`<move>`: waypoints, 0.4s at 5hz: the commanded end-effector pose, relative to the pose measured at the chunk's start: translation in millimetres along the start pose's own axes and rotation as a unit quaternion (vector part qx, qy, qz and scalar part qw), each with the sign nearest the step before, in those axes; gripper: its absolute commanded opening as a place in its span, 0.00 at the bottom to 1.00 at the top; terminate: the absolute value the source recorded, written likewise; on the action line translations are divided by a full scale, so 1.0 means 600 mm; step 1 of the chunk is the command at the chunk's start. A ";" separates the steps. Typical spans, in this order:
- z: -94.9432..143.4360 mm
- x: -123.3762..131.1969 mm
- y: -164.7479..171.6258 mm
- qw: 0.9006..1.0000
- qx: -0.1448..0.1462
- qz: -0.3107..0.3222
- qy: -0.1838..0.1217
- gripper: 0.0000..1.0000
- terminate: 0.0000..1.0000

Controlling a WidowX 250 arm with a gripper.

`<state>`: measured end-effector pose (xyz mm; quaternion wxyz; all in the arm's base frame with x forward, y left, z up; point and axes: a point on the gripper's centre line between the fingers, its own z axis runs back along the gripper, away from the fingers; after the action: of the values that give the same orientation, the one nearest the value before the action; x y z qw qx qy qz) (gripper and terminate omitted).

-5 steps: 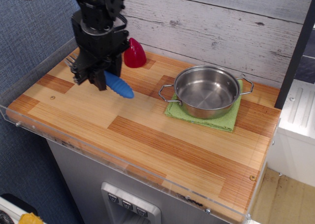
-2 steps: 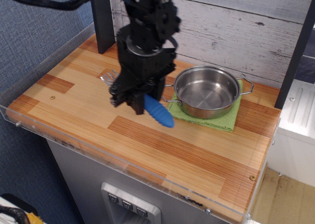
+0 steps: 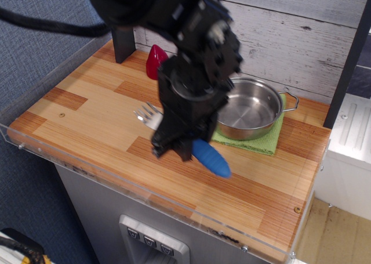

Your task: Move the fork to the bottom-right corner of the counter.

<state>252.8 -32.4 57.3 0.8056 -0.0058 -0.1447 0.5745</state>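
Note:
My black gripper (image 3: 174,149) is shut on the fork and holds it above the middle of the counter (image 3: 87,110). The fork's blue ribbed handle (image 3: 211,158) sticks out to the lower right of the fingers. Its silver tines (image 3: 148,114) stick out to the upper left. The fork's middle is hidden by the gripper. The counter's bottom-right corner (image 3: 278,217) lies further right and nearer the front edge.
A steel pot (image 3: 252,107) stands on a green cloth (image 3: 261,141) at the back right, partly hidden by my arm. A red cone-shaped object (image 3: 155,61) sits at the back by the wall. A clear acrylic rim (image 3: 87,170) edges the counter.
My gripper has carried the fork from the back left of the counter to the right and toward the front, now over the counter's middle. The red cone shows again behind the arm.

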 end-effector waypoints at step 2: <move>-0.017 -0.072 0.008 0.998 -0.030 -0.034 0.032 0.00 0.00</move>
<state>249.2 -64.9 30.8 0.8279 -0.0345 -0.1279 0.5450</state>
